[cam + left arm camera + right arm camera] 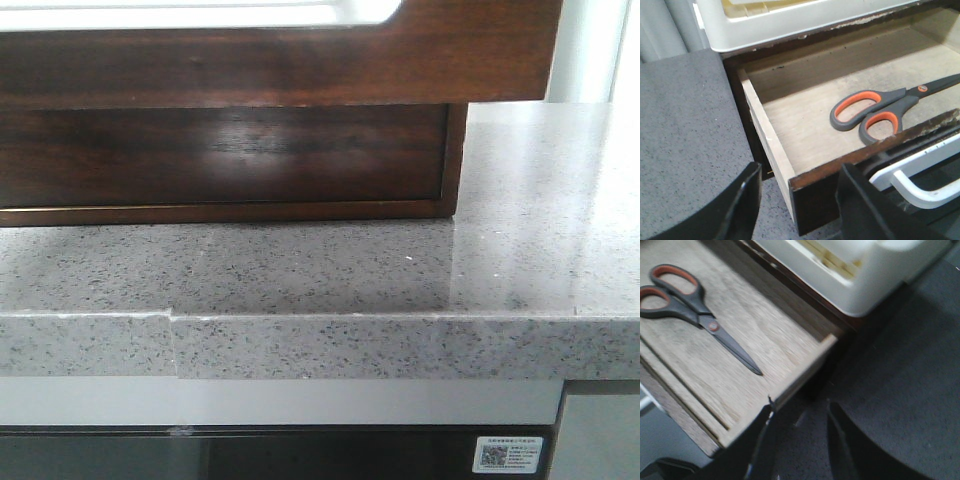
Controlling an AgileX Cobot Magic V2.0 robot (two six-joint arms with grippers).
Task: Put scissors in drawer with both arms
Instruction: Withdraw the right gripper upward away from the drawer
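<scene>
On the gray stone counter (320,270), seen from the front, the dark brown drawer (230,150) is sitting up close, filling the far left and middle. Its shiny front is looking smooth and slippery. No arm or scissors are showing from here.

From the left wrist, the drawer is standing open and the scissors (880,110) are lying flat on its pale wood floor, already inside. Their orange and gray loops are pointing toward the left side wall. The left gripper (800,200) is hanging just outside the drawer's corner with its jaws spread and nothing between them. A white handle (920,185) is sitting on the drawer front, and that looks like the best place to push or pull. A cream tray (790,20) is resting on top of the cabinet.

From the right wrist, the scissors (695,310) are showing again, blades closed and lying on the drawer floor. They are probably light, hard and a bit slippery, best picked up by the loops. The right gripper (800,440) is hovering over the dark counter (900,390) beside the drawer's side wall (800,372), jaws apart and empty. The drawer likely slides stiffly and feels heavy. Its side wall could bump the fingers, so pushing should be straight.
</scene>
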